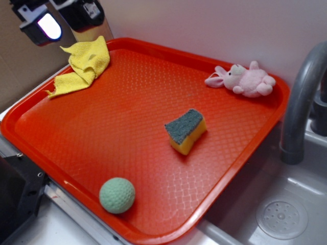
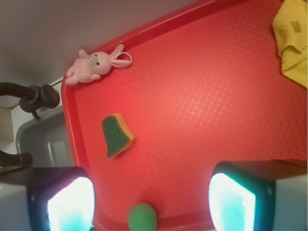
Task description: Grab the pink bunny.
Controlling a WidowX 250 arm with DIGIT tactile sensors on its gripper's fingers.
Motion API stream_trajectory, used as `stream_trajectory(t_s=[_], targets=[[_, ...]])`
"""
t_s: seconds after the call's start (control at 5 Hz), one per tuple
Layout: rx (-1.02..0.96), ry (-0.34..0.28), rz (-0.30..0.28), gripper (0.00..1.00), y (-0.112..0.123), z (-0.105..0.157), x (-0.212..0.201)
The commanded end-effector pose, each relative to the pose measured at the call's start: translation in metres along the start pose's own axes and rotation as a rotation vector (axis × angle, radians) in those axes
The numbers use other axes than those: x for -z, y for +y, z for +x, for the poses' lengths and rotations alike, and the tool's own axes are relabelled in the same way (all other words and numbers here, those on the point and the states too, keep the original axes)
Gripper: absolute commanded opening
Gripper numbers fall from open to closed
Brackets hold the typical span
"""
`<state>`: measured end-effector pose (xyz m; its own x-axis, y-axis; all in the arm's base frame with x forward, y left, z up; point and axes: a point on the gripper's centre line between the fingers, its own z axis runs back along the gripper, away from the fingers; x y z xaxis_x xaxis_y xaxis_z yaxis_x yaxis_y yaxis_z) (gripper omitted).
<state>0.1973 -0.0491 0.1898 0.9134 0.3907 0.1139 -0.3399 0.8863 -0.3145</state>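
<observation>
Pincer (image 2: 151, 202) hangs spread and empty above red tray (image 1: 61, 173) holding pink bunny (image 1: 245, 79), sponge (image 1: 186, 130), ball (image 1: 117, 195), cloth (image 1: 84, 65).

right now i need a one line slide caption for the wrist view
Open gripper high above a red tray, with the pink bunny at the tray's far corner, untouched.

The gripper (image 2: 151, 202) hangs high at the far left of the scene, its two fingers (image 2: 70, 202) spread wide apart, holding nothing between them.
</observation>
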Motion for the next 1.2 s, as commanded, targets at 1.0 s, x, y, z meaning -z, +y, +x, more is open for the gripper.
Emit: stream_trajectory(t_s=[1.0], targets=[[-0.1,-0.243,-0.074,1.0,-0.041,0.104,0.09]])
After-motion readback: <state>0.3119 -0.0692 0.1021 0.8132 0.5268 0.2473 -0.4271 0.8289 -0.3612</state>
